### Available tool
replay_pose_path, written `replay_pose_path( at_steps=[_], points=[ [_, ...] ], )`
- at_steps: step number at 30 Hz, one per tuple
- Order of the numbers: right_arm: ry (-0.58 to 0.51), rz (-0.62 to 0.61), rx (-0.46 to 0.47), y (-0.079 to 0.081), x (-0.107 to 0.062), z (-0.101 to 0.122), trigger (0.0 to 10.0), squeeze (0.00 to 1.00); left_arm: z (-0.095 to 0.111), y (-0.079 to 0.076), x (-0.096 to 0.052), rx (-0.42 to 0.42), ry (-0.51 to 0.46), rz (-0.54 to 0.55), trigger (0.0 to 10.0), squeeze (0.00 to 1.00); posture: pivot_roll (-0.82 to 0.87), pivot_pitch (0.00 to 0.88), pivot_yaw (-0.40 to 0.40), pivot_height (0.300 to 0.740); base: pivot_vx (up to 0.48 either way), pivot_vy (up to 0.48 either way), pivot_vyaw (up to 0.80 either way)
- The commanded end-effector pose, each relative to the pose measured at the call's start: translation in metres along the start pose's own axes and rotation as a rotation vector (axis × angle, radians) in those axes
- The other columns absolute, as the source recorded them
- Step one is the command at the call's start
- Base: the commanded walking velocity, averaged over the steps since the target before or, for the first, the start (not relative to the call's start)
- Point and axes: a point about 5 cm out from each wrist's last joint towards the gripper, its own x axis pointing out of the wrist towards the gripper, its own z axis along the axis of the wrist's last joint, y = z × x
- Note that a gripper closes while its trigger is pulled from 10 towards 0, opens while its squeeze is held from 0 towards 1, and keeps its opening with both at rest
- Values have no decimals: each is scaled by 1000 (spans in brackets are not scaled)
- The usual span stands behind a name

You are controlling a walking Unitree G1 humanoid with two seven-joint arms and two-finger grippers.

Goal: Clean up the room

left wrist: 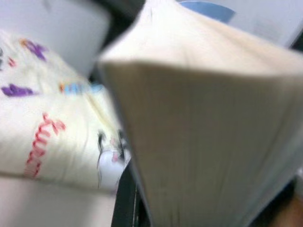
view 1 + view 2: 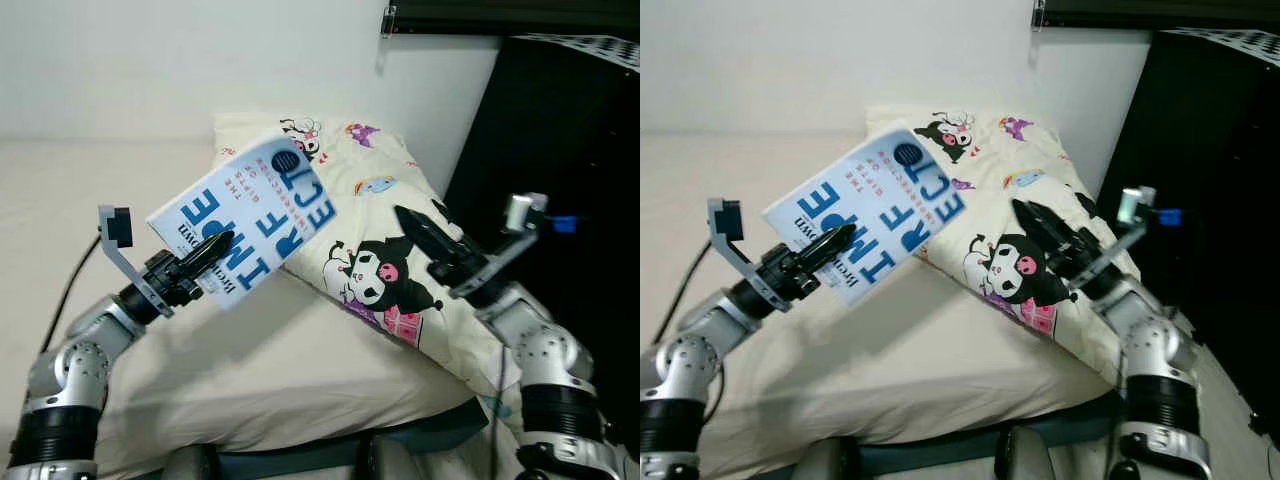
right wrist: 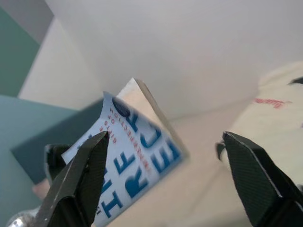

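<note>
White-and-blue paperback book (image 2: 245, 215), one: cover printed in large blue capitals with a small blue disc near its upper corner, cream page block seen edge-on in the left wrist view. Held tilted in the air above the bed, upper corner pointing toward 1 o'clock, lower corner toward 7 o'clock.

Left gripper (image 2: 212, 250), one: two black fingers clamped on the book's lower edge, reaching in from 8 o'clock.

Right gripper (image 2: 418, 230), one: fingers spread wide, holding nothing, at 3 o'clock from the book and well apart from it, poised just above the pillow; in the right wrist view the book sits between its two fingertips, farther off.

Cream pillow with cartoon character print (image 2: 395, 225), one: lies at the head of the bed, behind and at 3 o'clock from the book.

Beige bed sheet (image 2: 270, 360), one: covers the mattress beneath the book.

White wall (image 2: 200, 60), one: at 12 o'clock.

Black furniture panel (image 2: 560, 130), one: beside the bed at 3 o'clock.
</note>
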Motion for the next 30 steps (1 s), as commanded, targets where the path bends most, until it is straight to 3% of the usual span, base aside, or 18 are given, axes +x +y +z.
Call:
replay_pose_path(
  at_steps=[1,2,6,7,8,9,13,20,24,25,26,28,30],
  points=[
    [11,-19,-39,-1,-7,4,10000,1000,20,-15,12,183,93,-147,0,0,13,0,-79,535,0,0,0],
    [32,-25,-52,-1,-8,1,10000,1000,25,-22,15,227,125,-200,0,0,14,0,-79,535,0,0,0],
    [59,-26,-64,-1,-8,-3,10000,1000,30,-29,18,247,137,-248,0,0,14,0,-79,535,0,0,0],
    [95,-14,-64,0,-8,-9,10000,412,31,-38,22,260,152,-311,0,0,15,0,-79,535,0,0,0],
    [95,-14,-64,0,-8,-9,10000,412,31,-38,22,260,152,-311,0,0,15,0,-79,535,0,0,0],
    [131,7,-65,3,-6,-15,10000,0,30,-47,24,257,161,-366,0,0,17,0,-80,535,0,0,0],
    [276,70,-65,8,-6,-35,10000,0,21,-62,30,240,181,-456,0,0,19,0,-88,535,0,0,0],
    [327,152,-41,18,-9,-42,10000,0,14,-66,32,237,190,-481,0,0,18,0,-95,535,0,0,0],
    [197,222,13,26,-8,-24,10000,0,13,-67,33,236,187,-483,0,0,17,0,-94,535,0,0,0],
    [93,266,36,31,-9,-8,10000,0,14,-63,32,223,172,-467,0,0,13,0,-90,535,0,0,0],
    [93,266,36,31,-9,-8,10000,0,14,-63,32,223,172,-467,0,0,13,0,-90,535,0,0,0],
    [-27,335,64,39,-10,10,10000,0,17,-55,31,192,139,-437,0,0,11,0,-86,535,0,0,0],
    [-27,335,64,39,-10,10,10000,0,17,-55,31,192,139,-437,0,0,11,0,-86,535,0,0,0]
  ],
)
